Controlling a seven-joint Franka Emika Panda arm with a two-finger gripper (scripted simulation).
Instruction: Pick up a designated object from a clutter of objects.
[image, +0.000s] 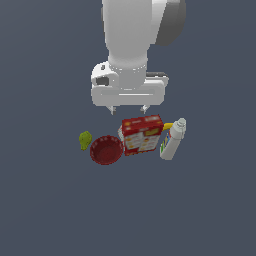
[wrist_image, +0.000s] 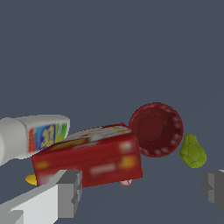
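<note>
Pear (image: 85, 140): small, lumpy, likely light and firm, lying just beside the red bowl (image: 106, 150) at the clutter's edge; best pinched across its belly; gripper (image: 128, 108) spread, empty, above.

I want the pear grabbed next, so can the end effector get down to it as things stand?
Probably yes. The pear sits apart at the exterior view's left end of the row, only the red bowl beside it. The end effector hangs open above the printed box, so it must shift sideways first.

Open hand (image: 129, 108) above box (image: 141, 134), pear (image: 85, 140) beside bowl (image: 106, 149)
</note>
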